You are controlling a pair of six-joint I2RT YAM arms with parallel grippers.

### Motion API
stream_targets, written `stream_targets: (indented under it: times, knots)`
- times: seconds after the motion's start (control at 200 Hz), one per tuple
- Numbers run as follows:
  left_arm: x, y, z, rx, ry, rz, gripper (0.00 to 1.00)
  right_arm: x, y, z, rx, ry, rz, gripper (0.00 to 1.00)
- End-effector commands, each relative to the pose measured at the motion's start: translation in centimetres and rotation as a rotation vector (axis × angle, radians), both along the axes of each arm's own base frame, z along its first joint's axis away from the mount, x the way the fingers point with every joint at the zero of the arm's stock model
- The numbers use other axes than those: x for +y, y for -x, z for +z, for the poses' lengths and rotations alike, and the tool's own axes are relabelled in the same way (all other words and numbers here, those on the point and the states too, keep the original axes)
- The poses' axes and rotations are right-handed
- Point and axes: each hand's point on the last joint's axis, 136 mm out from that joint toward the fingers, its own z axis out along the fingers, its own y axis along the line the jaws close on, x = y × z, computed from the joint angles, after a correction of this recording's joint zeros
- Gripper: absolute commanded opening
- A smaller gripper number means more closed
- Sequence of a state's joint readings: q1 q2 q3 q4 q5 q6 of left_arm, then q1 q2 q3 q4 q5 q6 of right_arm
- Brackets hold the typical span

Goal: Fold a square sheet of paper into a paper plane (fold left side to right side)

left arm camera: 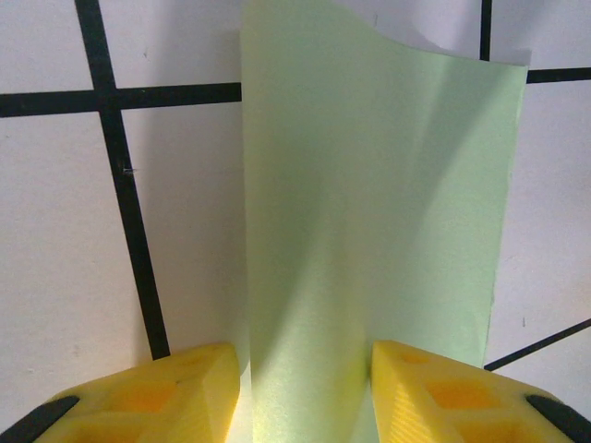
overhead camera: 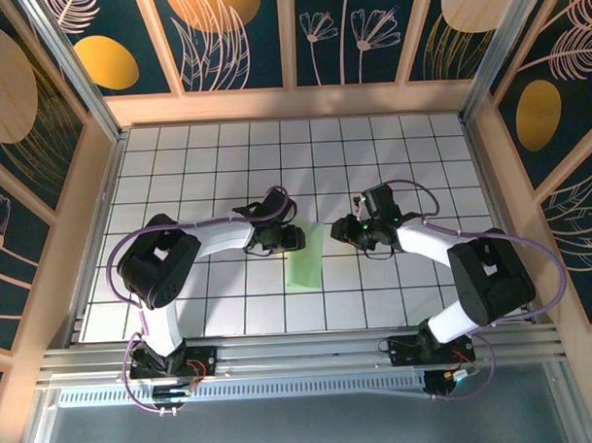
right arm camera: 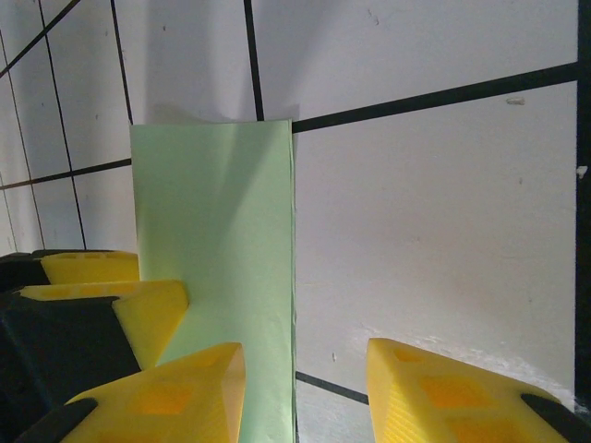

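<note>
Left end effector (left arm camera: 305, 360), jaws apart, straddles the paper (left arm camera: 369, 231) on the table (left arm camera: 55, 231); right end effector (right arm camera: 307, 355) gapes at its edge.

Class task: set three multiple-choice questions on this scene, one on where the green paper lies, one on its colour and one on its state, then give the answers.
1. Where does the paper lie?
A. On the tiled table, between the left gripper and the right gripper
B. Against the back wall
C. On top of an arm's base

2. What colour is the paper?
A. White
B. Pale green
C. Blue

3. What state is the paper in?
A. A flat open square
B. A crumpled ball
C. Folded to a narrow strip

Answers:
1 A: the top view shows it mid-table with a gripper on either side.
2 B: it is pale green in all three views.
3 C: the top view shows a narrow strip.
</note>
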State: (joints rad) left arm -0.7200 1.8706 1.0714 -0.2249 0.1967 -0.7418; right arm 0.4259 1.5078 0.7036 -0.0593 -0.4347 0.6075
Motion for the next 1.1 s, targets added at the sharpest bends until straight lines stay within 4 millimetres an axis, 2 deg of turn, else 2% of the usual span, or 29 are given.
stream_targets:
  times: [0.0,1.096]
  knots:
    - [0.2,3.7,-4.7,0.14,-0.067,-0.05,0.43,0.1,0.6,-0.2,0.001,-0.008,0.02,0.4]
    - [0.7,4.2,-5.5,0.173,-0.081,-0.012,0.44,1.1,1.1,-0.3,0.011,-0.023,0.05,0.4]
